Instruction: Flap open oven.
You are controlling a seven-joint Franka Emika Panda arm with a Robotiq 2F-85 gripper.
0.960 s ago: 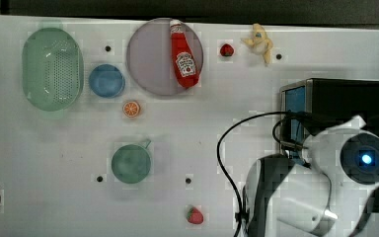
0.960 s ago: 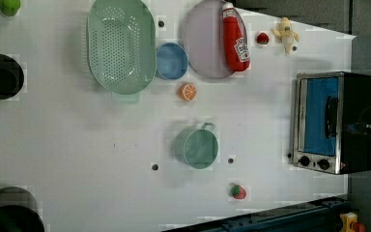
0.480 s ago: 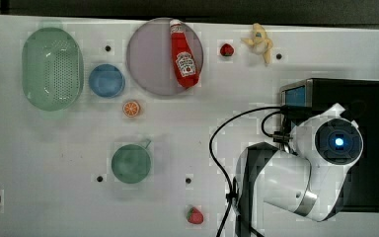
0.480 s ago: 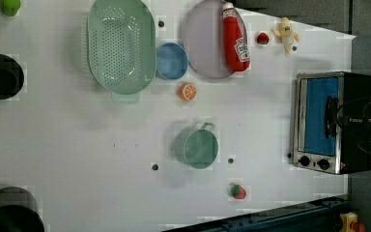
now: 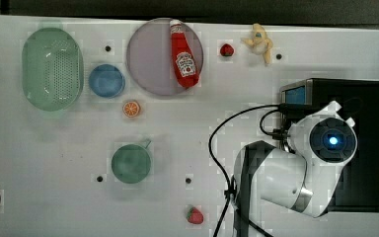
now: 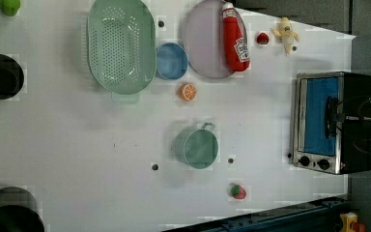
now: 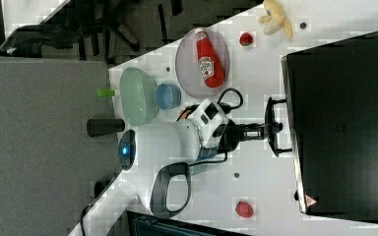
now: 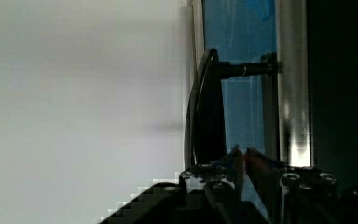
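The black oven (image 7: 344, 123) stands at the top view's right edge (image 5: 365, 94), its blue glass door (image 6: 321, 121) lying flat against the silver frame. The dark bar handle (image 7: 274, 110) stands off the door on two posts. My gripper (image 7: 271, 129) reaches straight in at the handle's middle. In the wrist view the fingertips (image 8: 237, 161) are pressed close together, tucked between the handle (image 8: 209, 107) and the glass (image 8: 242, 37). The white arm (image 5: 330, 140) hangs over the oven's front and hides the handle in the top view.
A ketchup bottle (image 5: 183, 54) lies on a purple plate (image 5: 148, 59). A green colander (image 5: 52, 66), blue bowl (image 5: 106, 80), orange half (image 5: 131, 108) and green cup (image 5: 131, 163) sit to the top view's left. A strawberry (image 5: 195, 215) lies near the arm's base.
The arm swung toward the top view's left and slightly up, over the oven's front. In the left view the gripper came in from the right up to the handle. The door stayed flat.
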